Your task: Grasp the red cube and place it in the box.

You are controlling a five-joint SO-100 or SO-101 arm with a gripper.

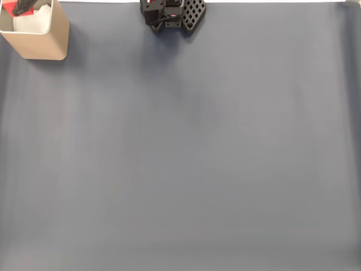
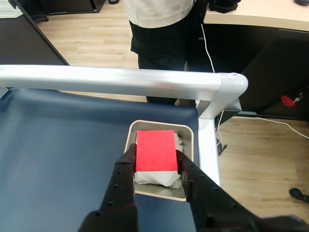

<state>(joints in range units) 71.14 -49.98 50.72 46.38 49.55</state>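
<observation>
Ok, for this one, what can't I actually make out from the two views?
- Fixed view: the box is cut off by the top and left edges; the cube shows as a red sliver behind the gripper.
- Wrist view: the cube between the fingers covers most of the box's padding; whether it rests on it is unclear.
- Wrist view: the person is cut off by the top edge.

- The matte black plastic hand (image 2: 155, 159) has two long, flat-sided fingers (image 2: 123, 181).
- The black arm base (image 1: 169, 14) carries a honeycomb-perforated plate and a small red marking.
</observation>
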